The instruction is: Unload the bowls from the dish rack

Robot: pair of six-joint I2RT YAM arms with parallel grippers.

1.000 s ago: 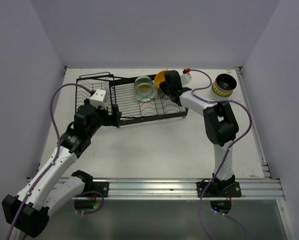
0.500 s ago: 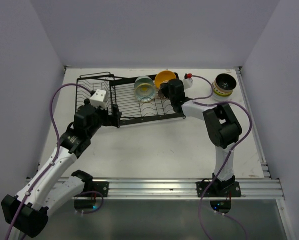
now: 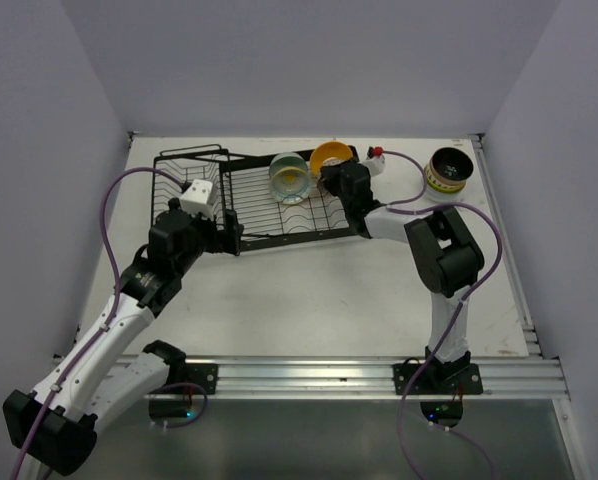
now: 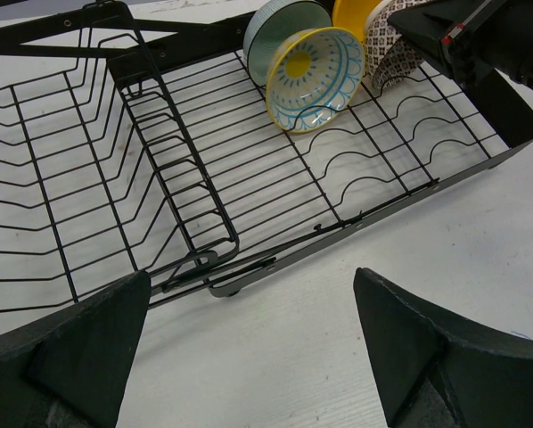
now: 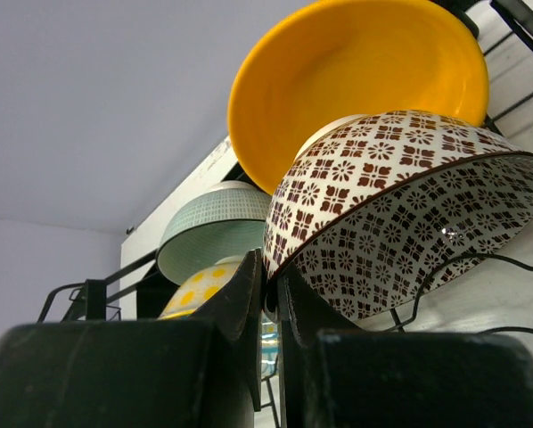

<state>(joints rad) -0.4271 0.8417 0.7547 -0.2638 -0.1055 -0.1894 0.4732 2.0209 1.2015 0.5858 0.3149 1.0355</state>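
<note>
Item: dish rack [image 3: 279,220], black wire, upper centre of the top view, on the white table [image 3: 309,290].

Contents, right end, standing on edge among the wires:
- brown-patterned bowl [image 5: 400,205]
- orange-yellow bowl [image 5: 356,71], directly behind it
- pale teal ribbed bowl [image 5: 209,227] and yellow-and-blue bowl [image 4: 315,76], further left

Off the rack: yellow-banded bowl [image 3: 447,172], upright on the table at upper right, well apart.

Handling:
- The right gripper [image 5: 271,267] has its fingers pinched together on the brown-patterned bowl's rim.
- The left gripper [image 4: 250,294] has its fingers spread wide, holding nothing, above the rack's near rail.
</note>
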